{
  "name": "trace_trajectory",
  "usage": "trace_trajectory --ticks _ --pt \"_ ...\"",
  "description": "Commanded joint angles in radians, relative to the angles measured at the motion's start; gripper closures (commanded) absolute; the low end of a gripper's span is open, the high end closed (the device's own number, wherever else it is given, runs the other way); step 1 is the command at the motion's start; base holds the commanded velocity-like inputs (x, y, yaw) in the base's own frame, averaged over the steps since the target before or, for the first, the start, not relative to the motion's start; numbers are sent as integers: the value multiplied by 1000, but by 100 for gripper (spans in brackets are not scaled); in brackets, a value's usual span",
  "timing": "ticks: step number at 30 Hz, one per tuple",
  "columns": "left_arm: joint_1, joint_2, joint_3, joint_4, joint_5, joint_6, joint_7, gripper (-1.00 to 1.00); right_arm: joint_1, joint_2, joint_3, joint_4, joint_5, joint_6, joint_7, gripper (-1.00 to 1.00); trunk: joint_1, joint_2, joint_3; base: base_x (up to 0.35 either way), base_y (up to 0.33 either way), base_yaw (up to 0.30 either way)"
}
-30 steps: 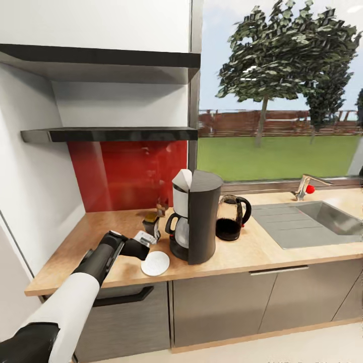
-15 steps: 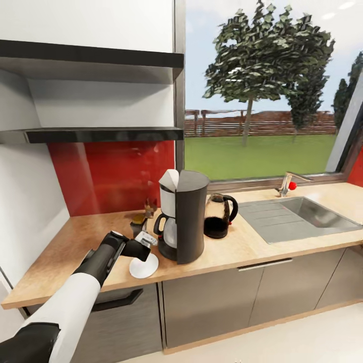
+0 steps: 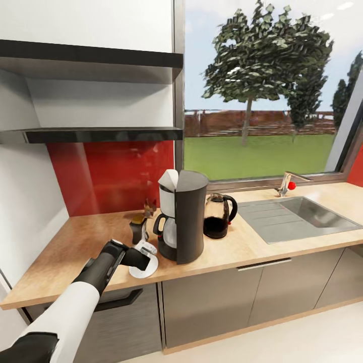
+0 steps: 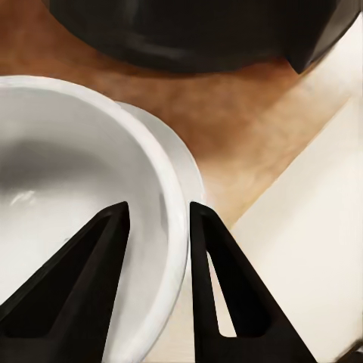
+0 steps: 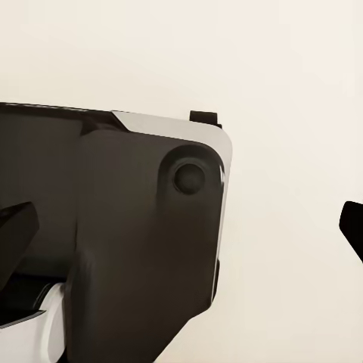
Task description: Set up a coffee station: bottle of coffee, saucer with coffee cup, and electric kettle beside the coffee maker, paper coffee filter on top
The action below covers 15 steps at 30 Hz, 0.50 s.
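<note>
Left fingers (image 4: 155, 287) pinching coffee cup (image 4: 68, 197) rim over saucer (image 3: 146, 269) at countertop (image 3: 65, 252) edge, right fingers spread

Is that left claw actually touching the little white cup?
Touching. In the left wrist view the left gripper has its two black fingers straddling the coffee cup's rim, one inside the bowl and one outside against the wall, with no gap visible.

No text, label, brand or number can be read on anything.
</note>
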Motion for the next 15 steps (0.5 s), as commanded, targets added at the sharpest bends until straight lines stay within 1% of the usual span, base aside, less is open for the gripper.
trace_trajectory --ticks 1,15 --pt "7 0 0 -1 -9 0 -5 100 0 -1 8 -1 -10 4 2 -100 0 -1 0 0 0 0" --pt "9 -1 0 -1 -9 0 -7 100 0 -2 8 0 -10 4 2 -100 0 -1 0 0 0 0"
